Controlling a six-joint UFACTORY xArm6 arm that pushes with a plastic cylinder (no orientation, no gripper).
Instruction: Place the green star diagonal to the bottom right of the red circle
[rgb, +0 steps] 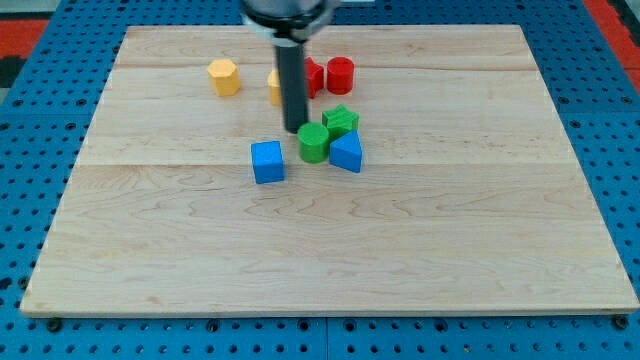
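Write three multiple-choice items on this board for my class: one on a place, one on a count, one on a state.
1. My tip is where?
A. upper left of the green blocks
B. right of the red blocks
C. at the board's bottom edge

2. How many blue blocks?
A. one
B. two
C. three

3. The green star and green cylinder are:
A. stacked
B. far apart
C. side by side

Key: 1 A, the rod ends just left of the star; 2 B, a blue cube and blue triangle; 3 C, they nearly touch.
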